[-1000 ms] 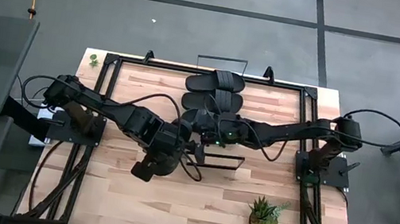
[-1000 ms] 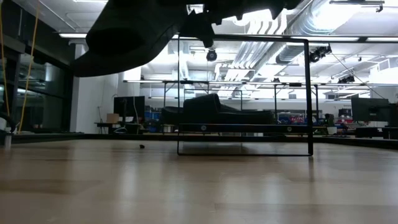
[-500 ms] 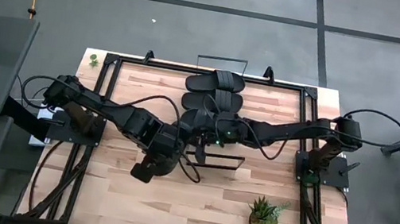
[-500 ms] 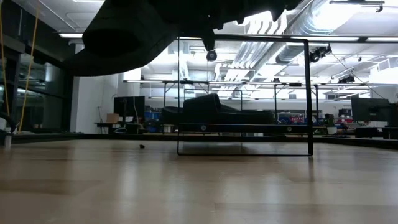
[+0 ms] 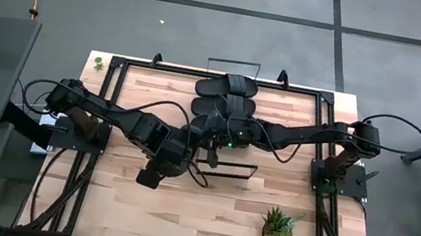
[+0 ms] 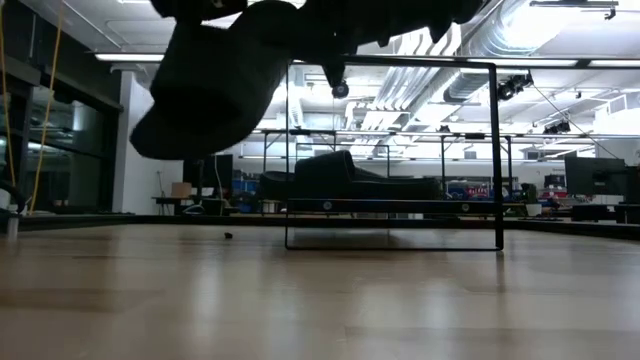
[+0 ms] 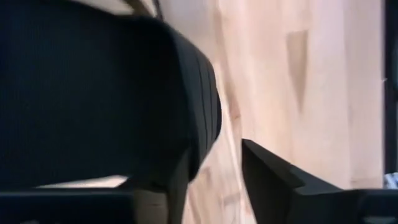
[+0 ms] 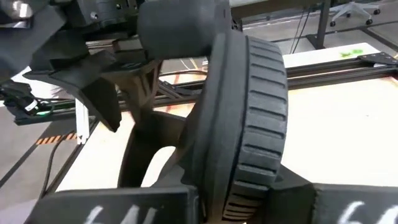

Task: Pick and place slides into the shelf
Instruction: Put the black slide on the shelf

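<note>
A black slide [image 6: 210, 85] hangs steeply above the table's middle, clear of the wood; its low end [image 5: 151, 177] points at the near edge. My right gripper [image 5: 210, 131] is shut on it from the right. My left gripper [image 5: 178, 152] stands open around the same slide [image 7: 93, 93], and bare table shows between the slide and one of its fingers [image 7: 273, 177]. I cannot tell whether the other finger touches. Two more slides [image 5: 227, 95] lie side by side, soles down, on the shelf [image 6: 390, 206] with its wire frame [image 6: 495, 150]. My right gripper pinches the slide between its two fingers [image 8: 124, 205] at the slide's upper end. In the right wrist view the slide stands on edge, its ribbed sole rim [image 8: 261, 130] showing and the strap to one side. The fingers come nearly level from the table's right. The slide hangs down, clear of the table.
A potted plant [image 5: 279, 228] stands near the front right. Black frame rails [image 5: 116, 69] border the tabletop. Bare wood lies at the near left [image 5: 95, 201]. The near wire rail of the shelf [image 5: 232, 169] stands just beside both grippers.
The slide lay nearly level a second ago and has tipped. Its near end has swung down, while its upper end has stayed by the grippers. My left gripper has shifted a little toward the table's left.
</note>
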`<action>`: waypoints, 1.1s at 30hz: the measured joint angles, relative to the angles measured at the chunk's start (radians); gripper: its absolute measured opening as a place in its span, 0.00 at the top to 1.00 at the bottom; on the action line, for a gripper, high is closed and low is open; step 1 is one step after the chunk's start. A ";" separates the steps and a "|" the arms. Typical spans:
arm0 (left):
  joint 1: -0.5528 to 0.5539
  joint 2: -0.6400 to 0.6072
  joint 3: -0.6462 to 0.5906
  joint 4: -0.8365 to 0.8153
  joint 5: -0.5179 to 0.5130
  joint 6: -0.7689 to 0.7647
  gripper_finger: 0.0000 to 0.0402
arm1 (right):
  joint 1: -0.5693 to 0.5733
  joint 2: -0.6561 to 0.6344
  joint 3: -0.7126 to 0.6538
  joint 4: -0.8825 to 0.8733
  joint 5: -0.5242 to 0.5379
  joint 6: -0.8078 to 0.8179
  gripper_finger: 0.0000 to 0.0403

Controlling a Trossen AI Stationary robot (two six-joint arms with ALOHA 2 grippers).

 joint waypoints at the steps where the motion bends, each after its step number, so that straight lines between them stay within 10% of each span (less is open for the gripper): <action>1: 0.000 0.000 0.000 -0.015 -0.015 -0.005 0.65 | -0.005 0.000 0.000 0.000 -0.003 0.000 0.91; 11: 0.000 -0.063 0.000 -0.115 -0.225 -0.069 0.43 | -0.073 0.000 -0.003 -0.006 -0.058 0.007 0.91; 33: 0.000 -0.305 -0.132 0.213 -0.615 -0.148 0.42 | -0.202 -0.298 -0.174 0.245 -0.040 0.097 0.91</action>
